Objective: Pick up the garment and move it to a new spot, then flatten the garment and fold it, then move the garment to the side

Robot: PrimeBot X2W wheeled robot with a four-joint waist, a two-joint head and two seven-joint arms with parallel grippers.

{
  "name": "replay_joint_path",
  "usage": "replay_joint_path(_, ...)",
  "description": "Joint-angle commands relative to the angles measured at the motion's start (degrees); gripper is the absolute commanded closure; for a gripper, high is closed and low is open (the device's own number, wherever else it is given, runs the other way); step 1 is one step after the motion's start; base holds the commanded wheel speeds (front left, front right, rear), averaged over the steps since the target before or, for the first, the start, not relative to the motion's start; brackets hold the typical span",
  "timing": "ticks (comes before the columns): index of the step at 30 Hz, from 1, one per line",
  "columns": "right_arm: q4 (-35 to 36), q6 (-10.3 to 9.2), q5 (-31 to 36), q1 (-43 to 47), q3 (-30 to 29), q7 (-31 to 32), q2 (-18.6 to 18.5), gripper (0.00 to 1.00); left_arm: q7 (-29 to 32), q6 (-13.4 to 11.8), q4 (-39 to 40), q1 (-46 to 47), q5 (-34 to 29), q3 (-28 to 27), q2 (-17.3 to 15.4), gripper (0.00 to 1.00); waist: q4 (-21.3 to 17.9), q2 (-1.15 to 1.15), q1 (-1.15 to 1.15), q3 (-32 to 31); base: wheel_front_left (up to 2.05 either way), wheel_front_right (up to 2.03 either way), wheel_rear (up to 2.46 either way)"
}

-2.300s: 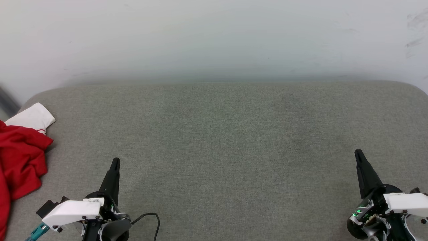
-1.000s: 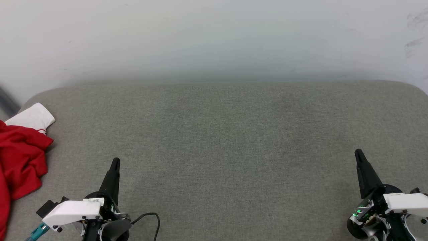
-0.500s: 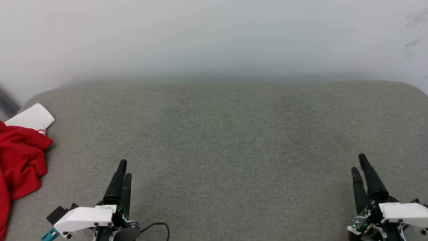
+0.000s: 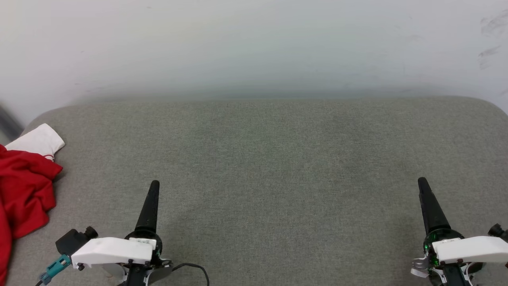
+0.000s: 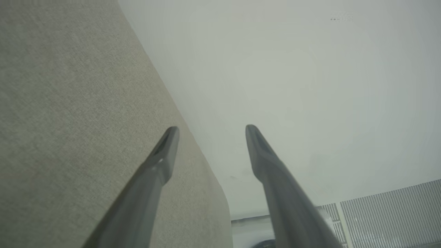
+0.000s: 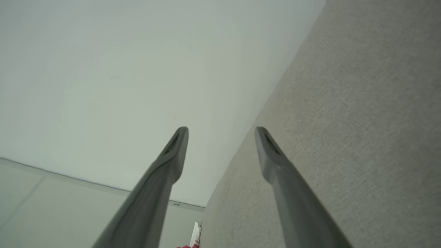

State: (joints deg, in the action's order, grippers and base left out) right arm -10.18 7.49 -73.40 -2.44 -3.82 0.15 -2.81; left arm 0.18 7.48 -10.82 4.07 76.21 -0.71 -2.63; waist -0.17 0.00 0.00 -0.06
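The garment (image 4: 24, 194) lies crumpled at the far left edge of the grey padded surface (image 4: 262, 159), red with a white sleeve (image 4: 37, 141) poking out at its top. A sliver of it also shows at the bottom of the right wrist view (image 6: 194, 240). My left gripper (image 4: 154, 186) hovers near the front left, well right of the garment and apart from it. In the left wrist view its fingers stand wide apart (image 5: 212, 131) with nothing between them. My right gripper (image 4: 422, 183) hangs at the front right, also open and empty (image 6: 221, 132).
A white wall (image 4: 254, 47) rises behind the padded surface, whose back corners are rounded. A black cable (image 4: 194, 270) and a teal connector (image 4: 55, 268) hang off my left wrist. Slatted panels (image 5: 389, 213) show low in the left wrist view.
Both grippers have gone from shut to open and turned at the wrist, so one finger of each shows from above. The left fingertip has shifted slightly right. The garment has not moved.
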Motion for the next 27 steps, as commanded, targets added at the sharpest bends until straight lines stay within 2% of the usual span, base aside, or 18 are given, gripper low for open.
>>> replay_joint_path(1,1.6,0.0,2.9,-0.6,0.3,-0.6,-0.1,0.0,-0.6,0.0,1.4,1.5,-2.4,0.4,-0.2,0.0,0.0,0.0,0.0,0.0,0.0,0.0,0.0)
replay_joint_path(17,2.6,0.0,27.6,0.5,0.7,-3.9,-0.1,0.0,-4.0,-1.9,2.2,1.6,-24.1,4.7,-0.2,0.0,-0.1,0.0,0.0,-0.4,0.0,0.0,0.0)
replay_joint_path(27,4.4,0.0,38.9,1.0,0.9,-3.6,-0.1,0.0,-5.9,-2.5,1.1,2.4,-34.9,6.4,-1.1,0.0,-0.1,0.0,0.0,-0.5,0.0,0.0,0.0)
